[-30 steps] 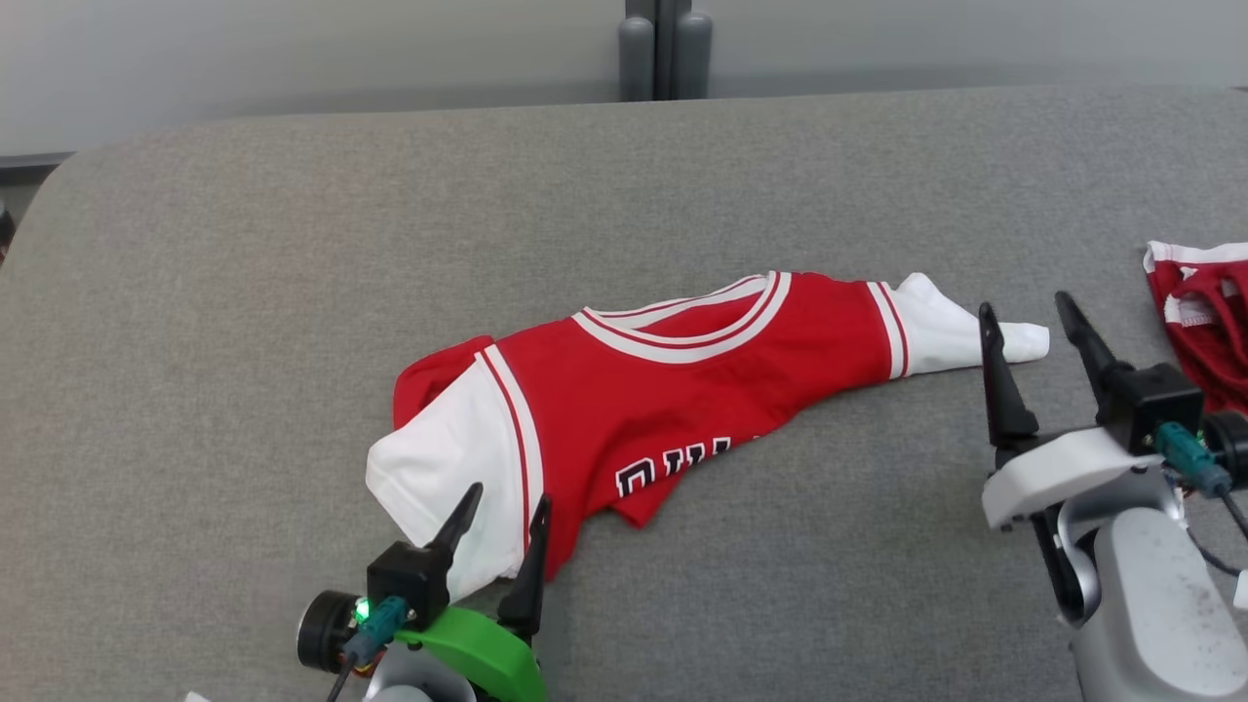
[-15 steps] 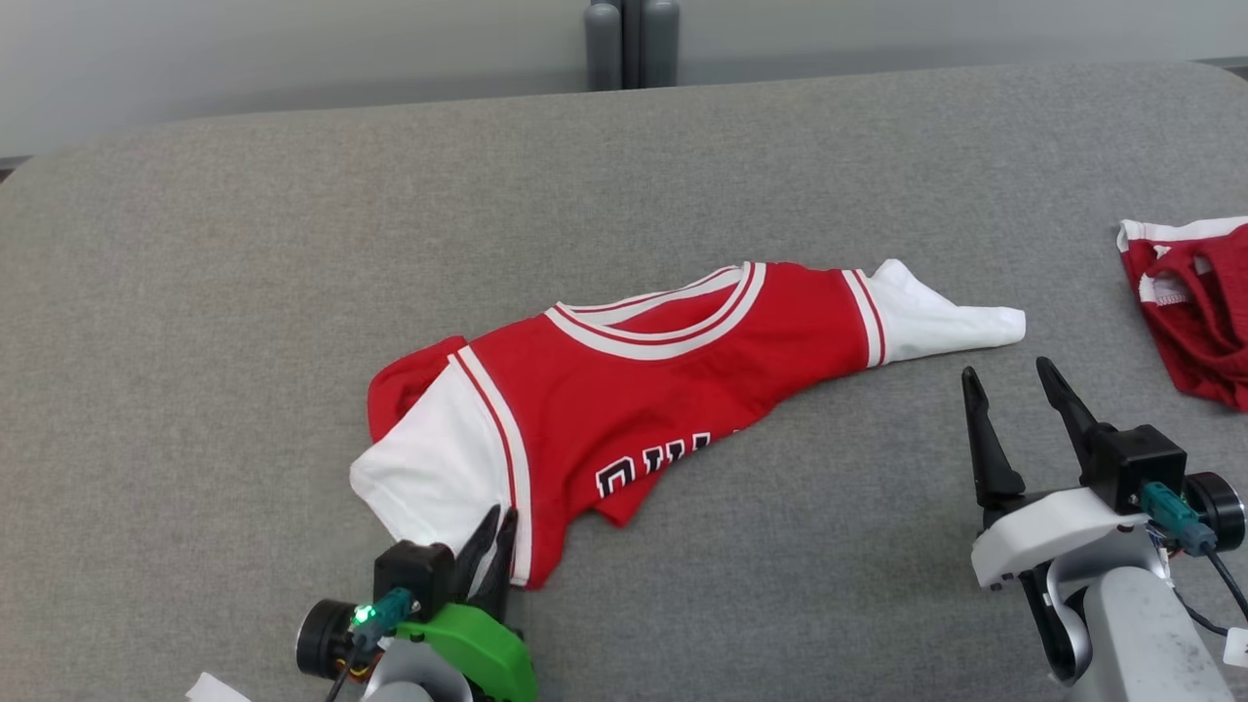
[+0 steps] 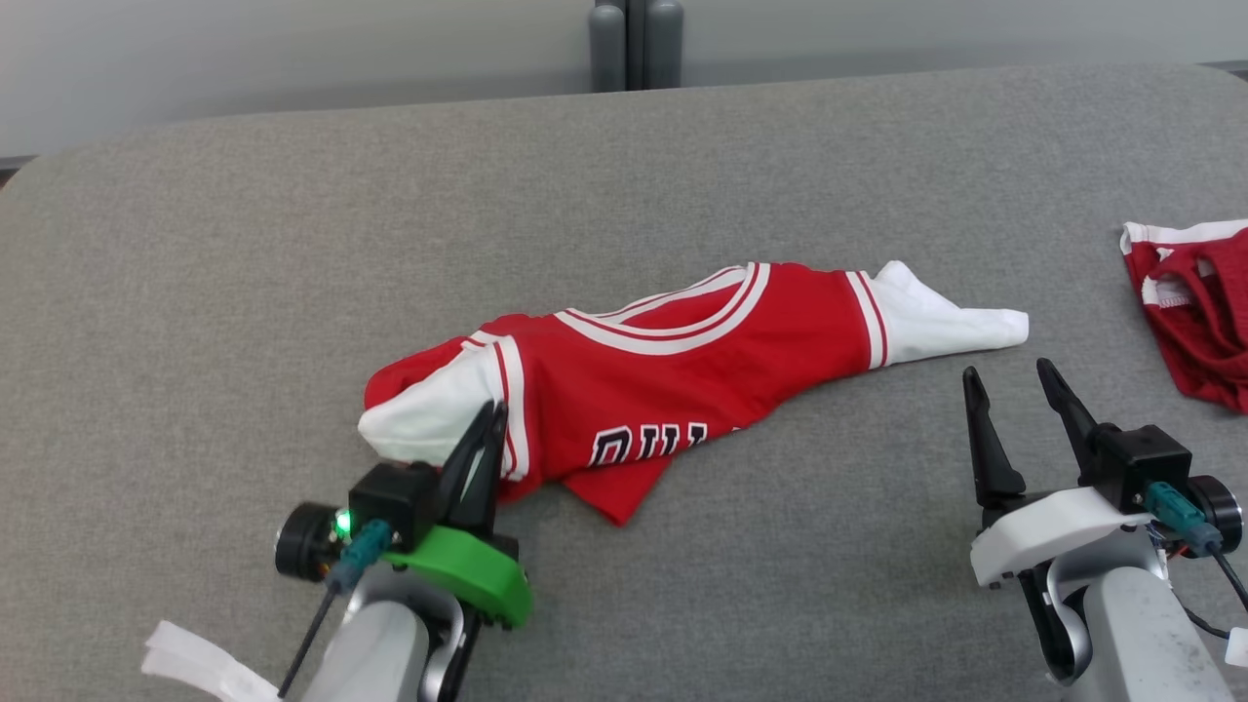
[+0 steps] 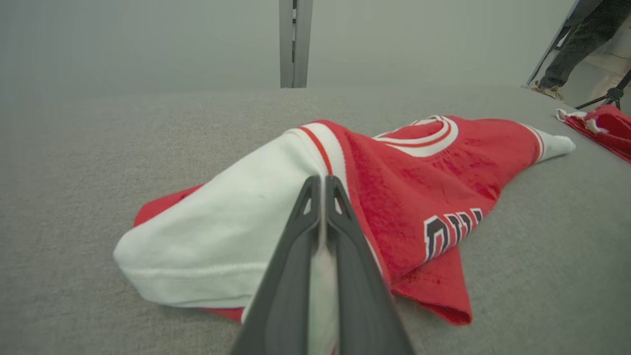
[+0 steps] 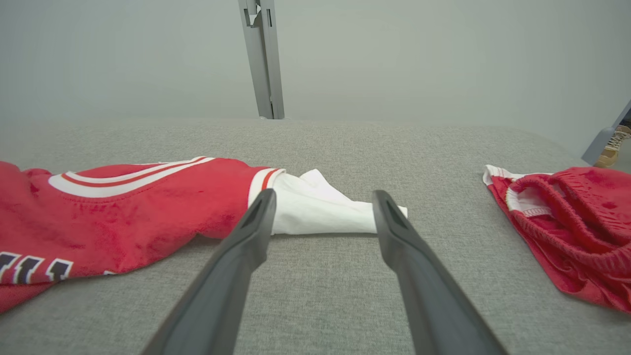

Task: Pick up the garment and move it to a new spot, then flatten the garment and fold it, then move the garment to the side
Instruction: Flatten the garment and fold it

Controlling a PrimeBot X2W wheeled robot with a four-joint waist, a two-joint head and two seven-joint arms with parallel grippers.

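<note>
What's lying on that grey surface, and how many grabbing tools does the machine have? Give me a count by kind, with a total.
Clothing: 2, a red-and-white jersey and a red garment at the right edge
Tools: 2, the left tool shut on the jersey's white sleeve, the right tool open
Total: 4

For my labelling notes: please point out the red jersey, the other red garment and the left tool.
red jersey (image 3: 702, 375): head view, red chest under the collar.
other red garment (image 3: 1211, 336): head view, red cloth in its middle.
left tool (image 3: 494, 411): head view, between its shut fingertips.
</note>
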